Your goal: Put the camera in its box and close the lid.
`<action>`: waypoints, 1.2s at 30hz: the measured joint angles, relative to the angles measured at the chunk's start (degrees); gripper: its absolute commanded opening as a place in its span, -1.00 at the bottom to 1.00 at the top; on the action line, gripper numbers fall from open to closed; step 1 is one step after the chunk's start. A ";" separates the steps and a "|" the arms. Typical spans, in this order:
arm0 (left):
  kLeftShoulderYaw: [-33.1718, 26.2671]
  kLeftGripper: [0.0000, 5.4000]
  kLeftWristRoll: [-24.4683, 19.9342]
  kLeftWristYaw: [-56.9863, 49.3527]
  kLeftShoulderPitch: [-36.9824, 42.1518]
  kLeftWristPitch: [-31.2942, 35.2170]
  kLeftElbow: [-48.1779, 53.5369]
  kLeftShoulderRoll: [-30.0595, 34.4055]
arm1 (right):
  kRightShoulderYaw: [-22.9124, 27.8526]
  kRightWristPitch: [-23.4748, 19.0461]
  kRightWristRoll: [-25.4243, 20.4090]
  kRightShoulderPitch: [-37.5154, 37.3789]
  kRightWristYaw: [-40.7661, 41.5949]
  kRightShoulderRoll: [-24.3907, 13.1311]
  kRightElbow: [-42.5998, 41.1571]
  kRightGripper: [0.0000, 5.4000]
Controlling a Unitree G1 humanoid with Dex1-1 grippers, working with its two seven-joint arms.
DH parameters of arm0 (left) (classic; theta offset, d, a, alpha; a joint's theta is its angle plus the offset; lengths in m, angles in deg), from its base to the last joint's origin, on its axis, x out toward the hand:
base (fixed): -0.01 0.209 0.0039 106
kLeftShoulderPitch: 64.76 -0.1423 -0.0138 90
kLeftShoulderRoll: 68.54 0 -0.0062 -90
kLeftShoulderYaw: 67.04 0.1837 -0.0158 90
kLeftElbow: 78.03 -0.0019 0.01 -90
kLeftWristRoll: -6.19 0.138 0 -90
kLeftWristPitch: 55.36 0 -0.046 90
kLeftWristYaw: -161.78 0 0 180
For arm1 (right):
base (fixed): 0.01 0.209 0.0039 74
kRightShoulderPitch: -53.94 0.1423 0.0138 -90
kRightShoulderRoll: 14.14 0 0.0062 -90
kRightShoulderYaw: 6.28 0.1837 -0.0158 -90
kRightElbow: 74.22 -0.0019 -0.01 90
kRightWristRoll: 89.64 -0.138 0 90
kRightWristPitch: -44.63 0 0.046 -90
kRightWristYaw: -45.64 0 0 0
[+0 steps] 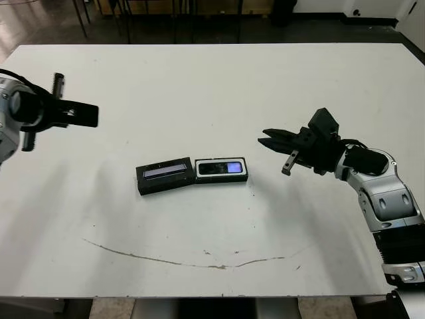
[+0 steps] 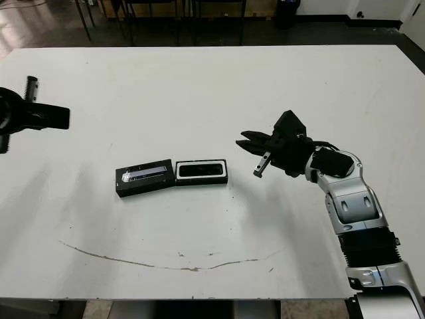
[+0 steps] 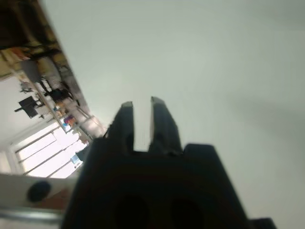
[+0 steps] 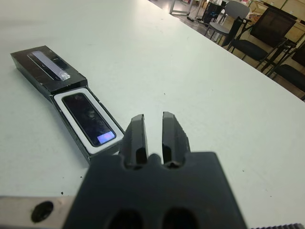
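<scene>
- camera (image 1: 221, 167) lies flat inside box (image 1: 222, 178), screen end toward R side, white lining visible all round it
- box sits mid-table (image 1: 199, 93), open top
- lid (image 1: 165, 175) flat on table, strip face up, touching box's L end, slightly skewed; not on box
- R gripper (image 1: 273, 147) just beside box on its R, above the table, pointing at it; fingers (image 4: 136, 136) narrow, small gap, holding nothing
- L gripper (image 3: 142, 106) far L, raised off table, well apart from lid & box; fingers (image 3: 125, 117) narrow gap, empty
- thin curved brownish mark (image 1: 186, 260) on table near front edge
</scene>
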 measured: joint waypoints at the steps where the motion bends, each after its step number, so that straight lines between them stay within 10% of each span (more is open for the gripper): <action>1: -2.86 -0.66 -4.20 -0.09 -0.93 -0.51 0.26 -0.17 | 0.00 0.00 0.01 -0.08 0.00 -0.01 0.07 -1.00; 8: -13.95 -0.04 -27.92 2.20 -6.00 -1.47 -0.24 -5.06 | -0.02 0.04 0.13 -0.16 -0.04 -0.03 0.24 -1.00; 15: -14.72 0.57 -40.34 8.83 -7.76 0.39 0.10 -8.28 | 0.00 -0.11 0.10 -0.19 -0.03 -0.09 0.24 -1.00; 20: -13.84 1.00 -42.50 11.95 -9.40 -2.20 -0.82 -9.61 | 0.15 -0.11 -0.26 -0.26 0.73 -0.09 1.17 -1.00; 36: -6.14 1.00 -39.59 17.21 -10.69 -13.81 -8.48 -12.56 | 0.49 -0.88 -0.29 -0.76 1.00 -0.18 1.60 -1.00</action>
